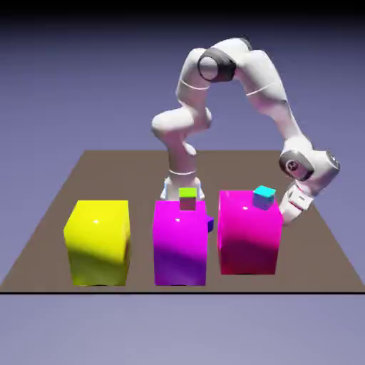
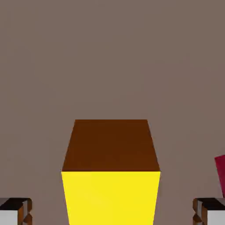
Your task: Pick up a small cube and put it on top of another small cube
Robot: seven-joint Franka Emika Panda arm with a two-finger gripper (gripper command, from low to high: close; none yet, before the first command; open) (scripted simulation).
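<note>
A small cube [image 2: 110,176] fills the lower middle of the hand view, with a dark orange-brown face above a bright yellow face. It rests on the brown table. My gripper [image 2: 112,213] is open, its grey fingertips [image 2: 15,211] far apart at the bottom corners, with the cube between them and clear of both. In the exterior view my hand [image 1: 296,203] hangs low behind the right magenta block [image 1: 248,239], which hides the fingers and this cube. A tiny lime-topped cube [image 1: 187,197] sits on the middle magenta block [image 1: 180,246] and a tiny cyan cube [image 1: 264,197] on the right one.
A big yellow block [image 1: 98,242] stands at the exterior view's left. A small blue piece [image 1: 209,224] shows between the two magenta blocks. A dark red sliver [image 2: 220,173] cuts into the hand view's right edge, just above the right fingertip.
</note>
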